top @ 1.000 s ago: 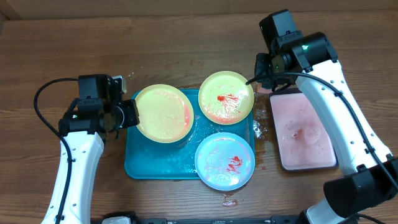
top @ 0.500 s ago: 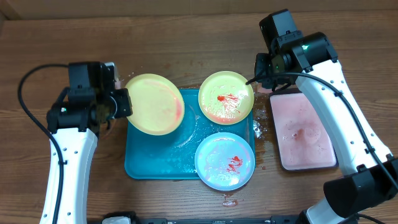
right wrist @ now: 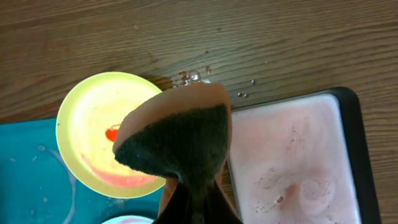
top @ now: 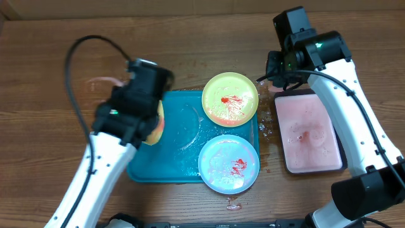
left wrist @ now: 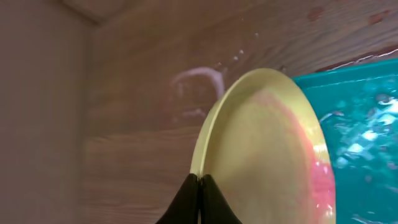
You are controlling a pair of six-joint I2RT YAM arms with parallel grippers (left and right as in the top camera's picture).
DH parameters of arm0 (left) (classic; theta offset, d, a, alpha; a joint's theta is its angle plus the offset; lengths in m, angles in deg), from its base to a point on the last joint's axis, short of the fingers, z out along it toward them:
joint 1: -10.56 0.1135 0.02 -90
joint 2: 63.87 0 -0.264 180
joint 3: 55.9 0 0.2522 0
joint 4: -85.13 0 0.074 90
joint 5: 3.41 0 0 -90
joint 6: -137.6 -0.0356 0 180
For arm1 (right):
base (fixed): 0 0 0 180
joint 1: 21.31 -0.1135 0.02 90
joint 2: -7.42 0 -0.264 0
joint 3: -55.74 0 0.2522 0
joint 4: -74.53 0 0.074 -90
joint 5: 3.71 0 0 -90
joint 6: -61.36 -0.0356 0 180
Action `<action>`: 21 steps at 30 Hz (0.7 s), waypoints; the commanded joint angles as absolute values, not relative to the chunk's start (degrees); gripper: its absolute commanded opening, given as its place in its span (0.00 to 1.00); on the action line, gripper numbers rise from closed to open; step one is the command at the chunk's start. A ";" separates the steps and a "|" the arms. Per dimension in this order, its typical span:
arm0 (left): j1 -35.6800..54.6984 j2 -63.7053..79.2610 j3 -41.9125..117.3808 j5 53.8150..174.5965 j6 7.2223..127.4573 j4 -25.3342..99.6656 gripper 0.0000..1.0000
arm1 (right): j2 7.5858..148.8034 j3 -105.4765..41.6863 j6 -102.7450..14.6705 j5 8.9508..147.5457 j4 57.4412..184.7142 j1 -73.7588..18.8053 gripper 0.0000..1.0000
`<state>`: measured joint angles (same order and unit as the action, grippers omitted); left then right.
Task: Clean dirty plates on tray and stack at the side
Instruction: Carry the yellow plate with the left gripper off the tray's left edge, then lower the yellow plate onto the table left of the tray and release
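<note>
My left gripper (left wrist: 200, 182) is shut on the rim of a yellow-green plate (left wrist: 267, 149) with a pink smear. It holds the plate tilted on edge over the left end of the teal tray (top: 174, 161). In the overhead view only a sliver of this plate (top: 157, 125) shows beside the raised left arm. A second yellow-green plate (top: 230, 99) with red sauce and a pale blue plate (top: 228, 163) with red sauce lie on the tray's right half. My right gripper (right wrist: 196, 198) is shut on a brown, dark-faced sponge (right wrist: 177, 134), just right of the yellow-green plate (right wrist: 93, 124).
A black-rimmed pink tray (top: 310, 133) with pink liquid lies right of the teal tray. The teal tray's floor is wet. Red drops (top: 233, 204) lie on the table in front of the tray. A pale smear (top: 104, 81) marks the table at the left.
The left arm lifted its yellow-green plate off the tray, first leftward, then rose toward the camera and turned the plate on edge. The right arm shifted slightly.
</note>
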<state>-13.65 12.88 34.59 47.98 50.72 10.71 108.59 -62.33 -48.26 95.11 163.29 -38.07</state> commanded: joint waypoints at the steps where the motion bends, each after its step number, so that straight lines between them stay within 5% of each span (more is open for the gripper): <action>1: -20.14 15.33 36.07 30.93 47.77 10.93 0.04 | 106.42 -63.53 -48.04 95.29 163.01 -37.30 0.04; 10: -27.96 20.40 36.07 23.65 48.49 11.15 0.04 | 106.42 -63.53 -48.06 95.26 163.71 -37.30 0.04; 17: -27.42 21.21 36.09 37.12 54.98 11.49 0.05 | 106.42 -63.53 -48.06 95.26 164.52 -37.30 0.04; 21: -26.30 21.21 36.09 45.90 57.82 12.22 0.28 | 106.42 -63.53 -48.06 95.26 164.61 -37.30 0.04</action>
